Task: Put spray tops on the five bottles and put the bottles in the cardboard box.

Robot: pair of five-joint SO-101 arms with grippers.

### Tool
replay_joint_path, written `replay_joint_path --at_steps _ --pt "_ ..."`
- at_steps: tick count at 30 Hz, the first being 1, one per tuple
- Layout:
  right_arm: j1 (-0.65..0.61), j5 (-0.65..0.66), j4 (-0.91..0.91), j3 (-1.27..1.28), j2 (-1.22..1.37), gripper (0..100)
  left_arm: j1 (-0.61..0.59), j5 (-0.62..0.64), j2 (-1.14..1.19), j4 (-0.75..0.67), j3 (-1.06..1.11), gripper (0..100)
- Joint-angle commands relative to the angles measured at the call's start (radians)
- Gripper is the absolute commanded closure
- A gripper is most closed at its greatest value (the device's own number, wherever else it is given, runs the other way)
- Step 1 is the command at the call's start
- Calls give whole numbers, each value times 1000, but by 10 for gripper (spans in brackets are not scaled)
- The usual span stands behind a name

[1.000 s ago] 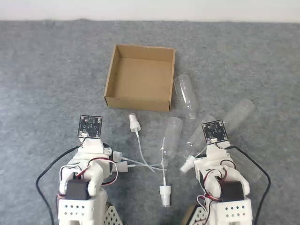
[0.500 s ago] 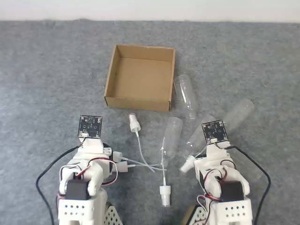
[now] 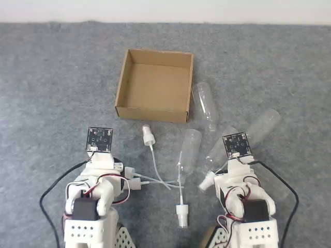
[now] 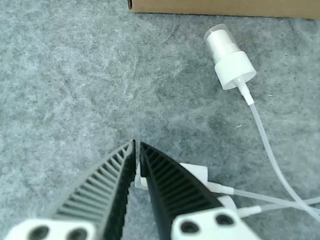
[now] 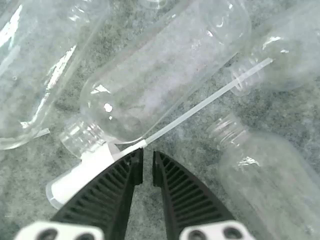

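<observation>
Left tool (image 4: 137,146) and right tool (image 5: 147,154) are both narrowed to a slit and empty, with the probably light, slippery bottles (image 3: 189,150) lying at five o'clock of the cardboard box (image 3: 150,113); grip each by its stiffer neck.

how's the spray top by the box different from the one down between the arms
The far spray top has its head toward the box and a curved tube; the near spray top has its head away from the box and a straight tube. Both are white and lie loose on the carpet.
</observation>
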Motion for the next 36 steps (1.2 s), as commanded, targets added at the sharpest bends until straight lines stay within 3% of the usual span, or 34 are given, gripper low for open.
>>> replay_joint_path --at_steps 1,36 --pt "18 -3 5 20 -15 991 3 -6 -18 -8 -13 988" --pt "-16 -8 5 20 -15 990 2 -6 -18 -8 -13 988"
